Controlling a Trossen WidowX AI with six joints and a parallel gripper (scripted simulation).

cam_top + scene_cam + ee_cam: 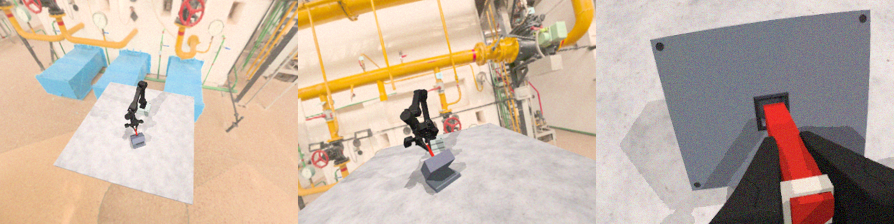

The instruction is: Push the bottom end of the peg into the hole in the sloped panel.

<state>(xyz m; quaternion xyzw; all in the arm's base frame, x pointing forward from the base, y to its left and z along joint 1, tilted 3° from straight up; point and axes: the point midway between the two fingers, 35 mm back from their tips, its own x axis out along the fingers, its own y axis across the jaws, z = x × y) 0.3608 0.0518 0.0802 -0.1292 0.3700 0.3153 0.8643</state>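
Observation:
The gripper is shut on the red peg, which has flat sides and a white band near its upper end. The sloped panel is a grey-blue block on a base plate, its face turned to the robot. In the wrist view its square hole has a dark rim. The peg's bottom end overlaps the hole's lower right part, its sides nearly in line with the hole's edges. Whether the tip is inside or just above the hole is not clear.
A pale green block stands beside the arm's base, behind the gripper. The panel stands on a light grey table top. Dark round dots mark the panel's visible corners. Shadows of the arm fall across the panel's lower face.

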